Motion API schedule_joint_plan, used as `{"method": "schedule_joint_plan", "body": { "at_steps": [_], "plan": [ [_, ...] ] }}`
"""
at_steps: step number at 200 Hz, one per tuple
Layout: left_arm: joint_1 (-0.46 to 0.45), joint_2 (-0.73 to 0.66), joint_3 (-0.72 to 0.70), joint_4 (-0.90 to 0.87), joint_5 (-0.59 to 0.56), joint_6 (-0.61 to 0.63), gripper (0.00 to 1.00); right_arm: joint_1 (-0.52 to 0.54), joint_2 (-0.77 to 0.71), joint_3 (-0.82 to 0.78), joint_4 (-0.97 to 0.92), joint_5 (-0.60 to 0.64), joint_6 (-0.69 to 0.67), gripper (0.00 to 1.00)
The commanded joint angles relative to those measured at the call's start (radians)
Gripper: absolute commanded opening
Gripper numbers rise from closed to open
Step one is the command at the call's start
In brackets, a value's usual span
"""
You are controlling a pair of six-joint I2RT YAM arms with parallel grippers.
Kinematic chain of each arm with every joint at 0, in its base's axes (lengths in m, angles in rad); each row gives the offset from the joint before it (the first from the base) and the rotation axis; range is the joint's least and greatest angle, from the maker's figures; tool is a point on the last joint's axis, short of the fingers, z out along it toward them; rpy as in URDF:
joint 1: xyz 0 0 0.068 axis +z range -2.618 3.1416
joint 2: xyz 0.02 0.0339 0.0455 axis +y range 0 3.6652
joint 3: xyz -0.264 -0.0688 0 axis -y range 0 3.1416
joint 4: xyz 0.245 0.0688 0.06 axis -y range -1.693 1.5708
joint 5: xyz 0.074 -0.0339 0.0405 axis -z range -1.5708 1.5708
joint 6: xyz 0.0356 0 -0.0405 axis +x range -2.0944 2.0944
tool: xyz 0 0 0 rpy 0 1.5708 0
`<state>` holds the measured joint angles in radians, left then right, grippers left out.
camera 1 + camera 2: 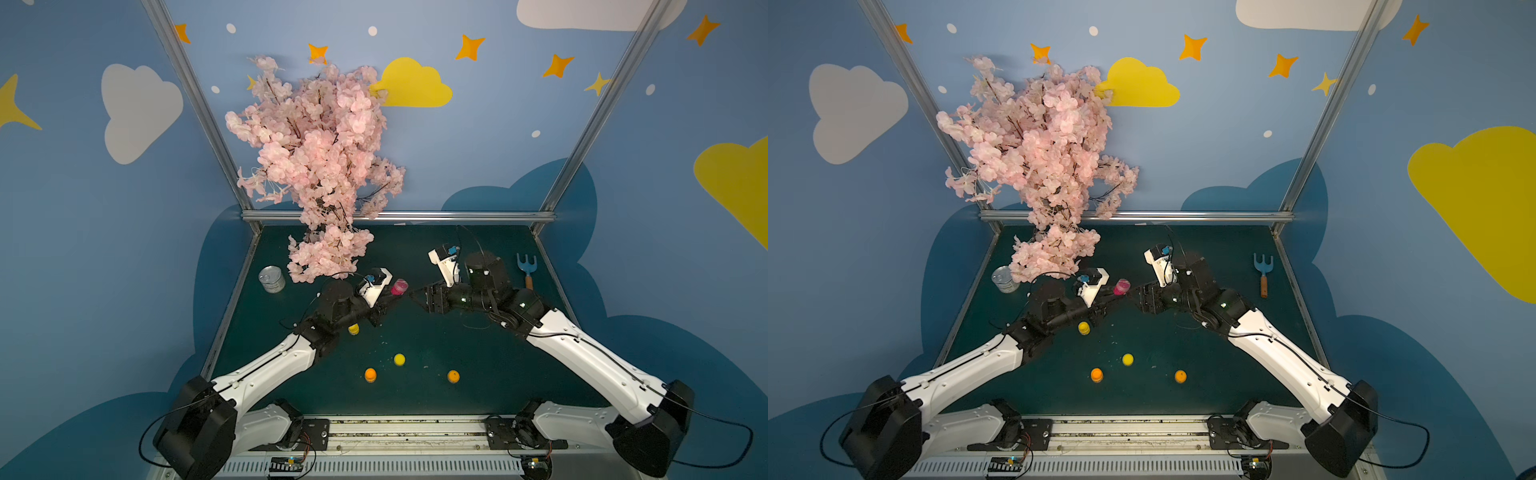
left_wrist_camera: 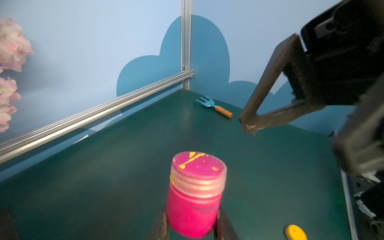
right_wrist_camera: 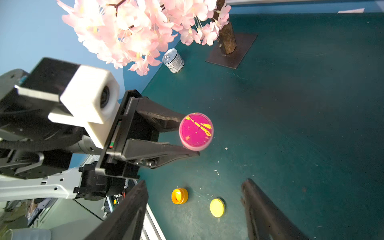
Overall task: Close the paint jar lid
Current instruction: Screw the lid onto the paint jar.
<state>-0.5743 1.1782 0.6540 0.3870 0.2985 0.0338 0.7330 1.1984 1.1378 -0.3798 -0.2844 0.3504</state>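
A pink paint jar (image 2: 192,209) sits between the fingers (image 2: 224,226) of my left gripper (image 1: 394,296), which is shut on its body. Its clear ribbed lid (image 2: 198,176), smeared with yellow paint on top, rests on the jar's mouth. Both top views show the jar (image 1: 400,286) (image 1: 1122,286) at mid-table. My right gripper (image 1: 415,296) is open just to the right of the jar, holding nothing and not touching it. In the right wrist view the lid (image 3: 196,131) lies beyond my open right gripper (image 3: 194,185), on the jar clamped by the left gripper (image 3: 190,137).
A pink blossom tree (image 1: 320,166) on a dark base plate (image 3: 230,49) and a tin can (image 1: 272,279) stand at the back left. A blue hand rake (image 1: 527,270) lies at the back right. Yellow (image 1: 353,329) (image 1: 399,359) and orange (image 1: 370,375) (image 1: 453,376) jars or caps dot the near table.
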Motion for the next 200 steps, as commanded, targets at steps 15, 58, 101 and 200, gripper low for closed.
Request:
{"method": "schedule_joint_plan", "body": {
  "at_steps": [15,58,101,200],
  "plan": [
    [0.054,-0.034,0.007,-0.011,0.346,-0.015,0.24,-0.044,-0.076,-0.033,0.035,-0.121,-0.174,0.68],
    [0.068,-0.02,0.053,-0.052,0.577,0.004,0.24,-0.058,-0.043,0.018,0.084,-0.35,-0.346,0.6],
    [0.072,-0.02,0.053,-0.015,0.603,-0.011,0.24,-0.058,-0.002,0.023,0.109,-0.448,-0.366,0.52],
    [0.08,-0.023,0.062,0.01,0.56,-0.021,0.23,-0.049,0.005,-0.025,0.11,-0.442,-0.371,0.51]
  ]
}}
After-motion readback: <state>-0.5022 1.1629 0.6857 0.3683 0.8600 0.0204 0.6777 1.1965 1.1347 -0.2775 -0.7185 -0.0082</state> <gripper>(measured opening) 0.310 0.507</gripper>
